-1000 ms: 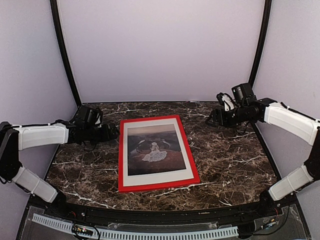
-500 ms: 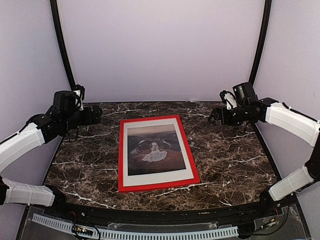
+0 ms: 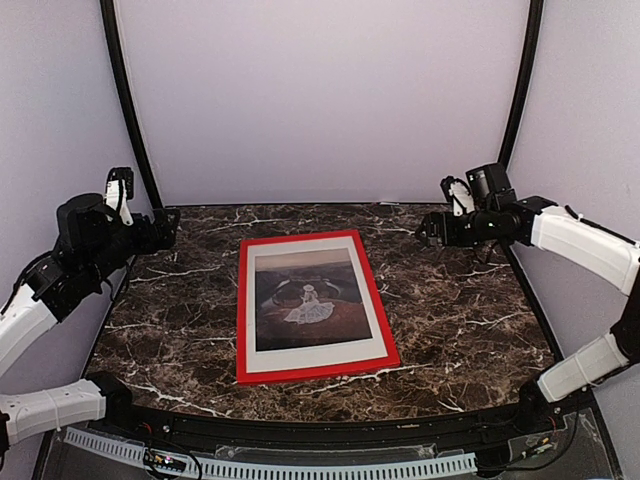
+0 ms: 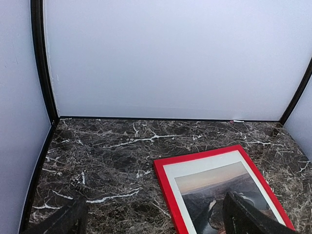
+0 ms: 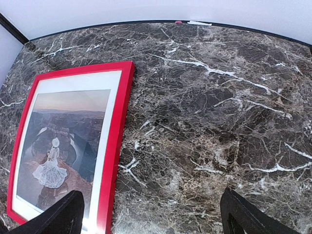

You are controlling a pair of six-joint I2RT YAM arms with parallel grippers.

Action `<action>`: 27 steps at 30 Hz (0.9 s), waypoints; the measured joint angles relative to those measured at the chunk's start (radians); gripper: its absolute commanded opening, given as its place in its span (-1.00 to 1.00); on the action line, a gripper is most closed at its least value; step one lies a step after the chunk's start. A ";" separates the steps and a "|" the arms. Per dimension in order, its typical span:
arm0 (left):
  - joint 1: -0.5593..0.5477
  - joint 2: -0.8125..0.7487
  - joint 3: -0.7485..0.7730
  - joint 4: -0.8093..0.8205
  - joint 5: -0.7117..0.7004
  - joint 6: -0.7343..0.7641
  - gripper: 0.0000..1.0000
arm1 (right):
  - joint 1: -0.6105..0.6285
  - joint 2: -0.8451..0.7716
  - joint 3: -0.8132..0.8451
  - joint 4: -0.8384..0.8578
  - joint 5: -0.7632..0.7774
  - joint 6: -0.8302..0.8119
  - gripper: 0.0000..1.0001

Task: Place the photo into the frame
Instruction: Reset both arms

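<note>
the frame [image 3: 242, 310] is seen lying flat on the dark marbled table [image 3: 460, 320], about at its middle, its long sides running away from the arm bases and its red front turned upward. the photo [image 3: 305, 298] is seated inside it, picture side up: the brown scene with the pale figure is bordered by the white margin, and the red rim is shown all the way round it.

the left gripper [image 3: 166, 228] is held in the air near the far left corner of the table, well apart from the frame. in the left wrist view its fingers [image 4: 66, 222] are spread wide at the two lower corners, and nothing is held between them; only the far end of the frame [image 4: 168, 195] and part of the photo [image 4: 214, 183] are seen beyond.

the right gripper [image 3: 424, 230] is held above the far right part of the table, likewise well apart from the frame. in the right wrist view its fingers [image 5: 241, 217] are spread wide and nothing is pinched; bare marble is seen between them, with the frame [image 5: 119, 122] and photo [image 5: 63, 131] lying off to the left.

the table is closed in by pale lilac walls [image 3: 320, 100].
</note>
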 measured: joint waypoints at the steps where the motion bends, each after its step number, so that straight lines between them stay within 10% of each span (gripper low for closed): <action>1: 0.000 -0.010 0.000 -0.004 0.004 0.003 0.98 | 0.000 -0.011 -0.010 0.004 0.010 -0.002 0.97; 27: 0.000 -0.134 -0.043 -0.163 0.051 0.028 0.98 | 0.000 -0.365 -0.283 0.095 0.196 -0.023 0.97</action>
